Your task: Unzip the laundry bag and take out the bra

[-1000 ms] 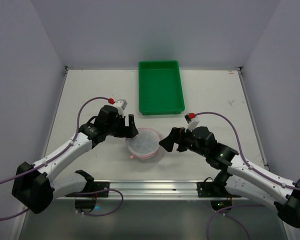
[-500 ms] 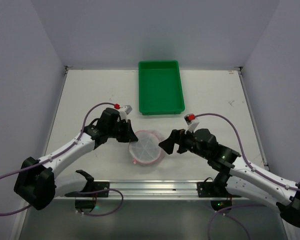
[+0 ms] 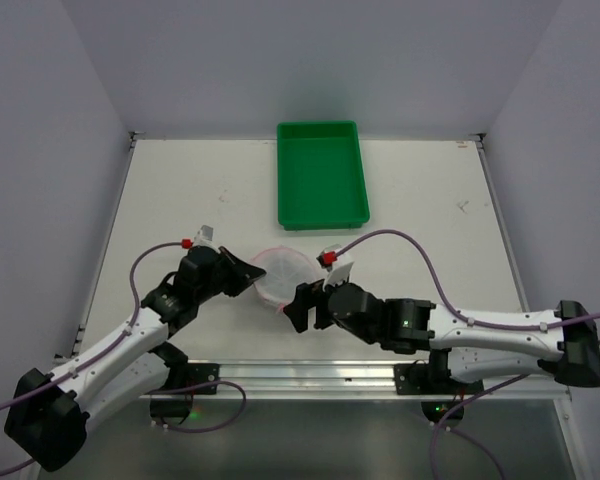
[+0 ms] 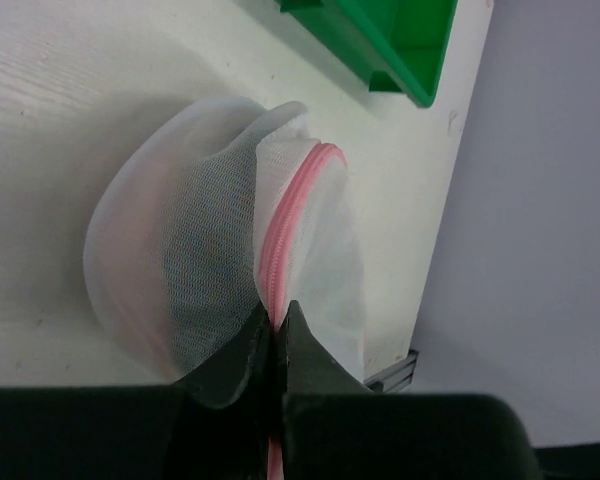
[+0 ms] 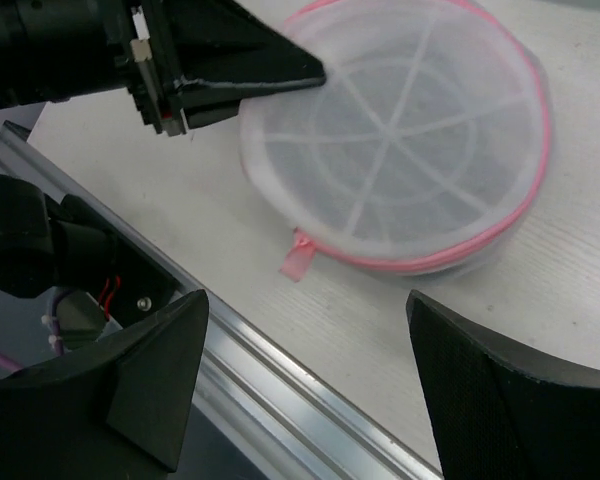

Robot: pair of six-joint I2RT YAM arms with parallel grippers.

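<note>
Toward the near edge of the desk (image 3: 180,190), about midway along it, the laundry bag (image 3: 280,272) lies well short of the green tray (image 3: 322,175) at the far side. The left gripper (image 4: 278,325) is clamped down tight on the bag's rim, with the pink zipper trim (image 4: 290,220) and a fold of mesh pinched between its fingers. The right gripper (image 5: 305,300) hangs wide apart over the near side of the bag and holds nothing. The small pink pull tab (image 5: 298,257) sticks out from the bag's raised rim just below it. The bra cannot be made out through the mesh.

The main risk is that thin pinch. If the right gripper tugs on the tab, the slippery mesh could slide out from between the left fingers. The whole bag would then drag along instead of unzipping.

The tab hangs from the bag's rim above the desk, so a closing gripper may miss it. It could also gather loose mesh with the tab and jam the slider.

The bag looks light and soft. A nudge from either finger on the way down could push the tab aside or tuck it under the rim.

The metal rail (image 5: 280,400) sits close by along the near edge, and the two grippers work very near each other. A low or wide approach could knock one against the rail or against the other.
</note>
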